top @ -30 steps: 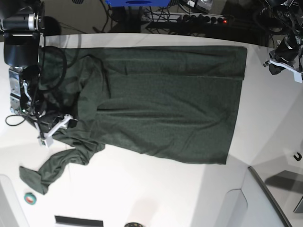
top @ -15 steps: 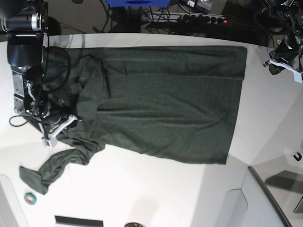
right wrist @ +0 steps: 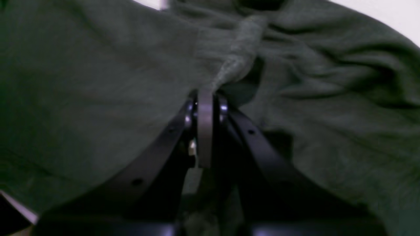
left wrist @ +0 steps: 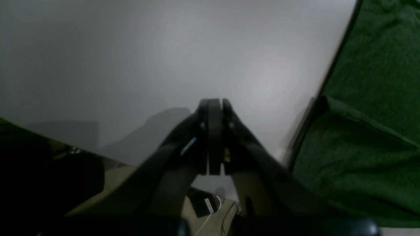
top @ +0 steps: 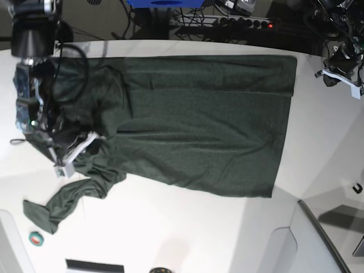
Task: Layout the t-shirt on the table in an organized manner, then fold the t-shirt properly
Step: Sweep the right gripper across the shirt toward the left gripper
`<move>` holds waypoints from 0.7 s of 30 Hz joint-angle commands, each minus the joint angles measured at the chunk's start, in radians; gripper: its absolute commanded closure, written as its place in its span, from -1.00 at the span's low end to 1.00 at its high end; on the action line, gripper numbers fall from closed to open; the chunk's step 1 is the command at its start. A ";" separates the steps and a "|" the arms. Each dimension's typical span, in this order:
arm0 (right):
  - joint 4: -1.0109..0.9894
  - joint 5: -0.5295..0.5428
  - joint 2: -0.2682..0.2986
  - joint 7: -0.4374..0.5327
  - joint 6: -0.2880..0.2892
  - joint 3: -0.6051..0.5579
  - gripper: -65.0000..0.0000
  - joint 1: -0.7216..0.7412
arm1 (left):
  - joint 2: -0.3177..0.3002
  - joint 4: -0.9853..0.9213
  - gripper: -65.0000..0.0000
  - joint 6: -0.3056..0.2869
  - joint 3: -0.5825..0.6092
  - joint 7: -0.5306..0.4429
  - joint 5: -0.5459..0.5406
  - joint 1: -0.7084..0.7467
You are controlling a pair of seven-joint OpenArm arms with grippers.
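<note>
Since the earlier frames, the right arm has shifted along the collar end of the t-shirt (top: 193,125), and its tool (top: 85,149) has gone from parted to clamped together on the cloth.

Right wrist view: the right tool's (right wrist: 205,98) jaws stand pressed together with a bunched ridge of green fabric pinched at their tips. Wrinkled cloth fills nearly the whole view around them, with a sliver of white worktop (right wrist: 393,13) at the upper corner.

Left wrist view: the left tool (left wrist: 213,105) has its jaws together, holding nothing, and hangs above bare worktop (left wrist: 131,59). A hemmed edge of the t-shirt (left wrist: 370,114) lies just beside it, not touching.

Base view: the t-shirt lies on the worktop (top: 187,233), its body spread fairly flat toward the hem side at the view's right. The collar and shoulder end at the view's left is rumpled and gathered under the right arm. One sleeve (top: 62,199) trails loose across the near-left worktop, twisted, its cuff near a small green roll of tape (top: 36,239). The left tool (top: 341,73) sits at the far right corner, well apart from the hem. A small black hook-shaped item (top: 357,188) lies on the worktop at the right edge.
</note>
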 commanded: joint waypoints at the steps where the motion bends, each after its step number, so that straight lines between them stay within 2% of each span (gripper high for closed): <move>1: 0.060 0.014 -0.014 -0.001 0.010 0.001 0.98 -0.008 | -0.019 0.013 1.00 -0.004 -0.008 -0.015 -0.010 -0.002; 4: 0.172 0.014 -0.054 -0.036 0.010 -0.028 0.98 -0.070 | -0.019 0.013 1.00 -0.004 -0.008 -0.015 -0.010 -0.002; 9: 0.284 0.015 -0.070 -0.039 0.002 -0.214 0.98 -0.127 | -0.020 0.014 1.00 -0.004 -0.010 -0.015 -0.010 -0.002; 13: 0.287 0.015 -0.103 -0.035 0.001 -0.326 0.98 -0.128 | -0.022 0.014 1.00 -0.004 -0.010 -0.015 -0.010 -0.002; 21: 0.287 0.015 -0.120 -0.033 0.001 -0.490 0.98 -0.099 | -0.025 0.014 1.00 -0.004 -0.010 -0.015 -0.004 0.007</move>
